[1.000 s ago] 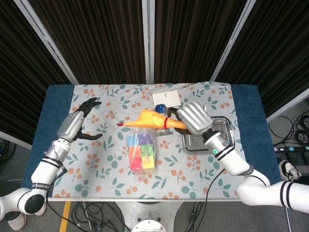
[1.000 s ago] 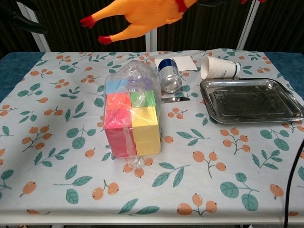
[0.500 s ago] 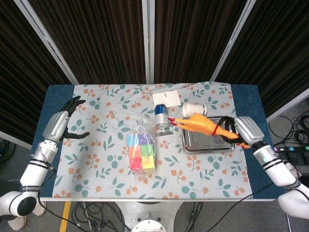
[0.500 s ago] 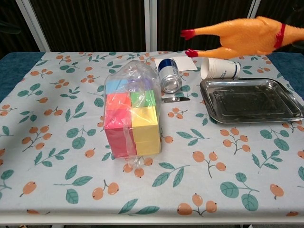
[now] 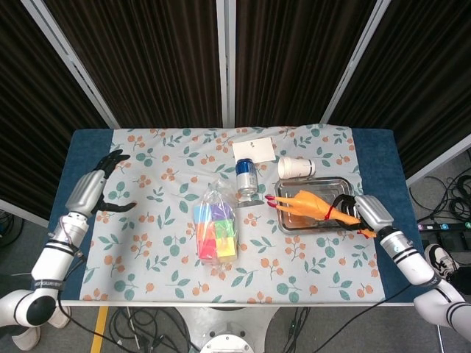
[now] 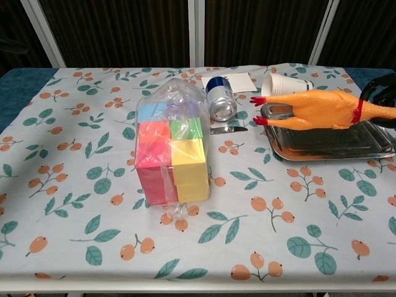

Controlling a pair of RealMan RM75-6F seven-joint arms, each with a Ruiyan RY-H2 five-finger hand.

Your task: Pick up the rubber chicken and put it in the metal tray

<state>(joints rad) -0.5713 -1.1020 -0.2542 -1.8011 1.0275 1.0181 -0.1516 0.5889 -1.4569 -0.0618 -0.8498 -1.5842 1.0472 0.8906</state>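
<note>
The orange rubber chicken (image 5: 309, 204) (image 6: 318, 110) hangs level just above the metal tray (image 5: 291, 222) (image 6: 328, 143), red feet pointing left. My right hand (image 5: 362, 212) (image 6: 378, 93) grips its neck end, right of the red collar, over the tray's right side. I cannot tell whether the body touches the tray floor. My left hand (image 5: 94, 190) hovers open over the blue table edge far left, seen only in the head view.
A bag of coloured blocks (image 5: 215, 230) (image 6: 171, 150) stands mid-table. A blue can (image 5: 246, 176) (image 6: 221, 96) lies beside the tray's left end, a paper cup (image 5: 296, 168) (image 6: 286, 86) lies behind it, and a white card (image 5: 253, 149) sits at the back.
My right hand carried the chicken rightward from above the blocks and lowered it down over the tray. The left hand drew back toward the table's left edge.
</note>
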